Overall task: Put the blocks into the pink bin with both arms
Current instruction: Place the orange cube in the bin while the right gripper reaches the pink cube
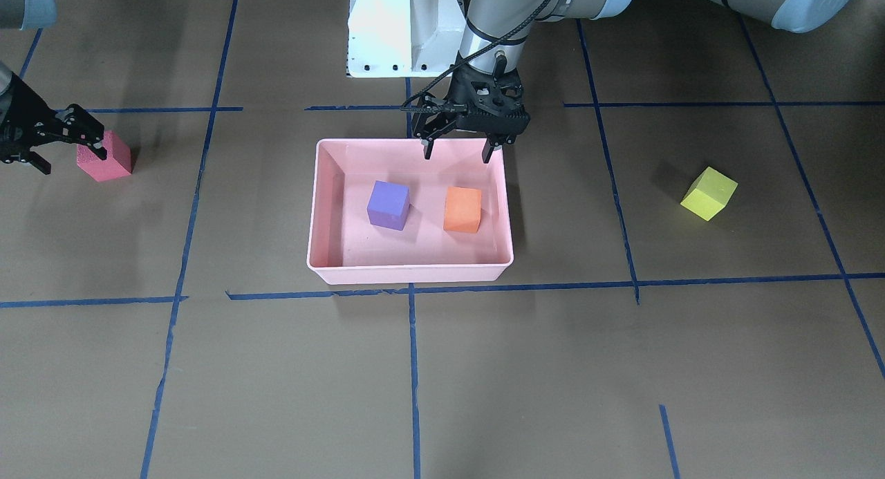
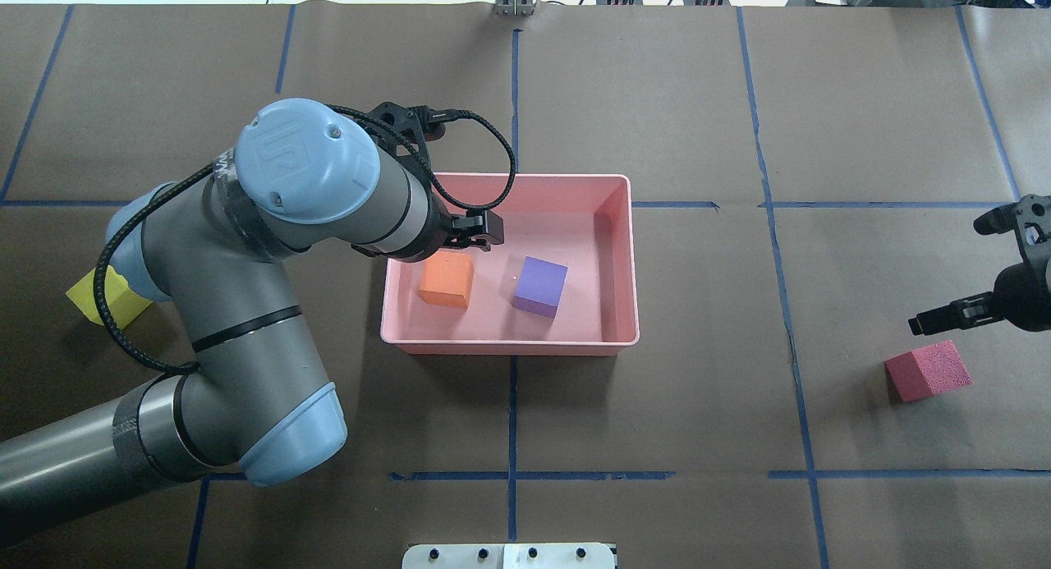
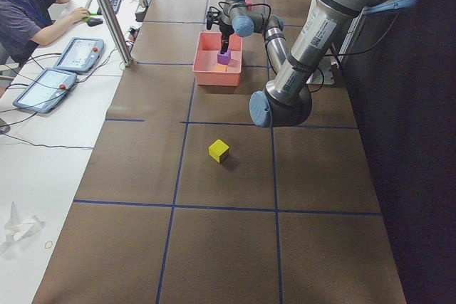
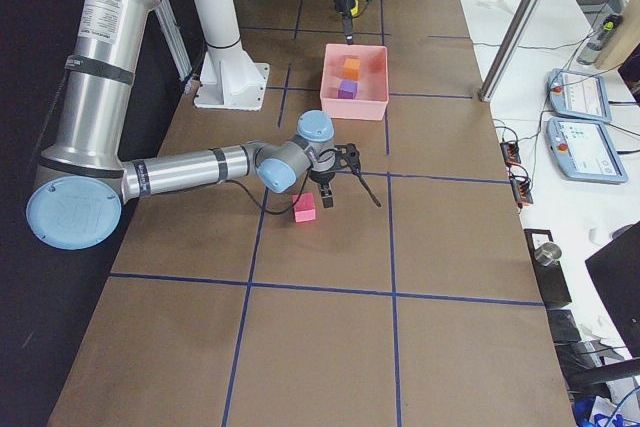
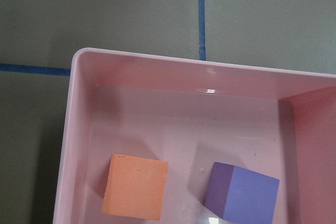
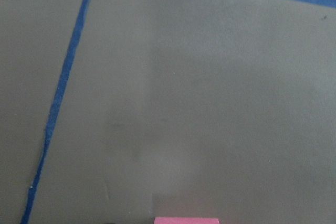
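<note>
The pink bin (image 1: 411,275) holds the purple block (image 1: 388,204) and the orange block (image 1: 462,209); both also show in the left wrist view, purple (image 5: 241,192) and orange (image 5: 135,186). My left gripper (image 1: 459,154) is open and empty above the inside of the bin, above the orange block. The yellow-green block (image 1: 709,193) lies on the table on my left, partly behind my left arm in the overhead view (image 2: 107,296). The red block (image 1: 107,157) lies far on my right. My right gripper (image 1: 62,147) is open and empty right beside it, not holding it.
The white pedestal base (image 1: 404,30) stands behind the bin. Blue tape lines (image 1: 413,368) cross the brown table cover. An operator (image 3: 28,12) sits at a side desk with tablets, beyond the table's far edge.
</note>
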Robot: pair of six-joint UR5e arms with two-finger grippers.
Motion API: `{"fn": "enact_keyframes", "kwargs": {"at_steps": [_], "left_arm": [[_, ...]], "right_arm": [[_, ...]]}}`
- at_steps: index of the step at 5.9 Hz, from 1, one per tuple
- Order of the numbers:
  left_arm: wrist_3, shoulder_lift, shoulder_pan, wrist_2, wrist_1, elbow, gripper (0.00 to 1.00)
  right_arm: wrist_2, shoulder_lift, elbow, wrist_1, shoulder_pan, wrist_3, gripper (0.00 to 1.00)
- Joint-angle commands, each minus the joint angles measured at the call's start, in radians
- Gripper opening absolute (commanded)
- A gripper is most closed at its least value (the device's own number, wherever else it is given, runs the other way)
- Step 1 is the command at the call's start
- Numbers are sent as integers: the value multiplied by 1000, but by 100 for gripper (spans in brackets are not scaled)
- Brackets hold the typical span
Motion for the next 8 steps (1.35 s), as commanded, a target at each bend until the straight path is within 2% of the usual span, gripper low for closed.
{"fn": "enact_keyframes", "kwargs": {"at_steps": [1, 2, 4, 5, 6, 7, 8], "left_arm": [[-2, 4, 9, 1, 0, -6, 100], [-2, 4, 9, 1, 0, -7, 100], [-2, 4, 9, 3, 0, -9, 100], [-2, 7, 9, 3, 0, -7, 100], [-2, 13, 9, 1, 0, -9, 100], [1, 15, 9, 0, 0, -9, 100], [12, 21, 7, -6, 1, -9, 100]], "right_arm": [[-50, -51, -2, 41, -69, 45, 99], [-80, -50, -2, 41, -121, 112, 99], [-98, -50, -18, 41, -152, 115, 99], [-99, -50, -31, 41, -168, 112, 95], [-101, -44, -38, 35, -175, 111, 67], [-99, -38, -46, 33, -183, 109, 47], [-88, -12, -41, 30, -182, 111, 32]]}}
